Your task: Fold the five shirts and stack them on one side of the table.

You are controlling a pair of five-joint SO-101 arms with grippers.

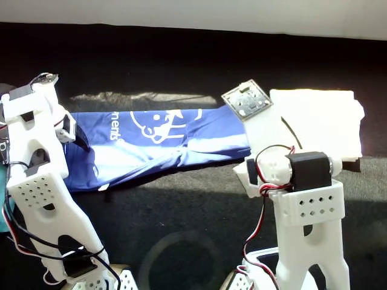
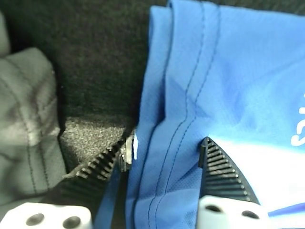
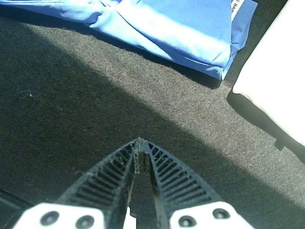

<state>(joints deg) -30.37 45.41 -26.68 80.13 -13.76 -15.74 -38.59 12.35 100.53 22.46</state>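
Left gripper (image 2: 162, 167) was what I had up first: jaws spread, straddling the stitched edge of the blue shirt (image 2: 238, 71), one ribbed finger (image 2: 221, 169) lying on the fabric, the other down beside the hem on the dark surface. I could not tell whether the cloth was actually being pinched. Right gripper (image 3: 142, 157) was pressed together at the tips, holding nothing, hanging over bare table (image 3: 71, 95) just short of the shirt's folded corner (image 3: 181, 28).

Working down by size from the high view, I had the dark table (image 1: 181, 205) under everything. Across its middle lay the blue shirt (image 1: 163, 142), stretched out long from the left arm (image 1: 42, 175) towards the right arm (image 1: 308, 199), folded narrow, rumpled, white print facing up. Then came the white folded pile (image 1: 320, 121) on the right side of the table, square and flat, just beside the blue shirt's end; the right wrist view had them (image 3: 276, 81) close but apart. Smallest of the lot, a grey garment (image 2: 24, 124) sat bunched near the left gripper, clear of the blue hem.
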